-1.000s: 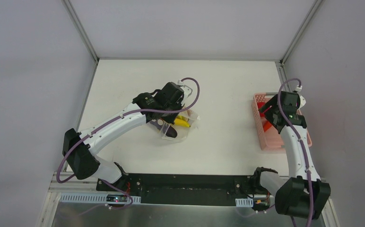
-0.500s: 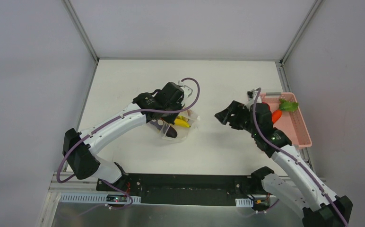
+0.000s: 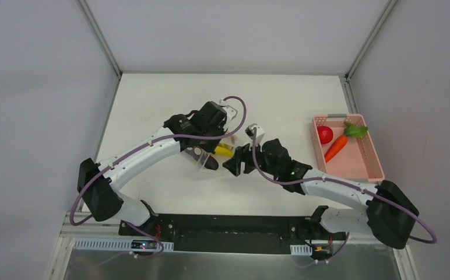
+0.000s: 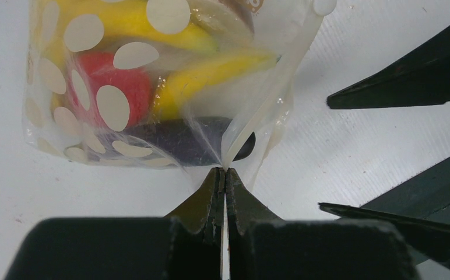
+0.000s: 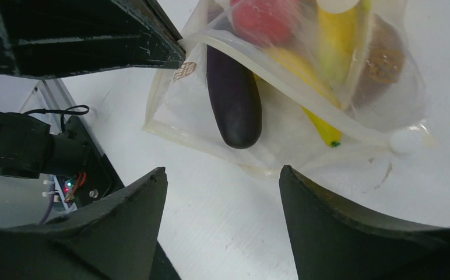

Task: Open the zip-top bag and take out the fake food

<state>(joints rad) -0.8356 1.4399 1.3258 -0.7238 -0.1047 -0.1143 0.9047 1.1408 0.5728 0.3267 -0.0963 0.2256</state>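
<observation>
On the white bench point(image 3: 153, 105), the clear dotted plastic bag point(image 4: 123, 105), pinched by the left gripper point(image 4: 224, 170), should be entered squarely by the wide-spread right gripper point(image 5: 222, 175).

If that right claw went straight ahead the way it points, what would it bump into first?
Probably the purple eggplant poking from the open bag, dead ahead of the open right gripper; depth is hard to judge.

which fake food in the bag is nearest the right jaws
The dark purple eggplant, lying at the mouth of the zip-top bag; the yellow bananas and red piece sit deeper inside.
</observation>
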